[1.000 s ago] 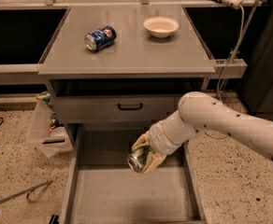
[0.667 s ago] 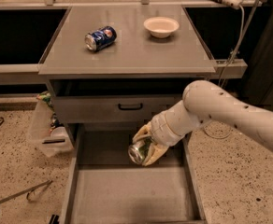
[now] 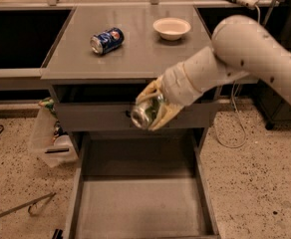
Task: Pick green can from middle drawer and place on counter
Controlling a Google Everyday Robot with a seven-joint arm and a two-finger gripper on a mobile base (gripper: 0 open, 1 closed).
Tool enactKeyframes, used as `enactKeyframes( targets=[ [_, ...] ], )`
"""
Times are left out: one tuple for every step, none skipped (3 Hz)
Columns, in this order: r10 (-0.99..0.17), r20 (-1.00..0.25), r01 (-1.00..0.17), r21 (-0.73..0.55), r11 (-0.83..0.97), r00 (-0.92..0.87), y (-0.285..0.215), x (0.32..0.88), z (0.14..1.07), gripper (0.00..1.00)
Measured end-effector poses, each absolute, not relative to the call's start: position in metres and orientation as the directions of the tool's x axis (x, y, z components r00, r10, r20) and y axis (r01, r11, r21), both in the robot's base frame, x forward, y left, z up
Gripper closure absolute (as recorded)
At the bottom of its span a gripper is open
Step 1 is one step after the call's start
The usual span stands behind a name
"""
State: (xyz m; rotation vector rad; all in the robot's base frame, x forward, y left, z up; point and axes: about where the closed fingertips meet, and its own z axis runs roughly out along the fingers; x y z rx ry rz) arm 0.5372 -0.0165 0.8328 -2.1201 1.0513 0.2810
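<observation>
My gripper (image 3: 153, 109) is shut on the green can (image 3: 146, 112), which lies tilted with its silver end toward the camera. I hold it in the air in front of the grey drawer front, just below the counter's front edge. The middle drawer (image 3: 140, 203) stands pulled out below, its flat grey floor bare. The counter (image 3: 135, 51) is the grey top above and behind the can. My white arm reaches in from the upper right.
A blue-and-white can (image 3: 106, 40) lies on its side on the counter's left part. A white bowl (image 3: 172, 28) stands at the counter's back right. A clear plastic bin (image 3: 48, 138) sits on the floor left of the cabinet. A cable hangs at the right.
My gripper has risen with the green can from low over the open drawer up to the level of the drawer front, near the counter edge.
</observation>
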Motion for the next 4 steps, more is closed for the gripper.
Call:
enactKeyframes(
  targets=[
    [-0.533,-0.454,-0.679,-0.631,-0.374,0.714,-0.007,0.566,0.902,1.0],
    [-0.534,-0.437,-0.659,-0.667,-0.347,0.724,-0.011,0.576,0.925,1.0],
    [-0.534,-0.437,-0.659,-0.667,-0.347,0.724,-0.011,0.576,0.925,1.0],
    [-0.535,-0.416,-0.639,-0.687,-0.344,0.735,-0.008,0.591,0.929,1.0]
  ],
)
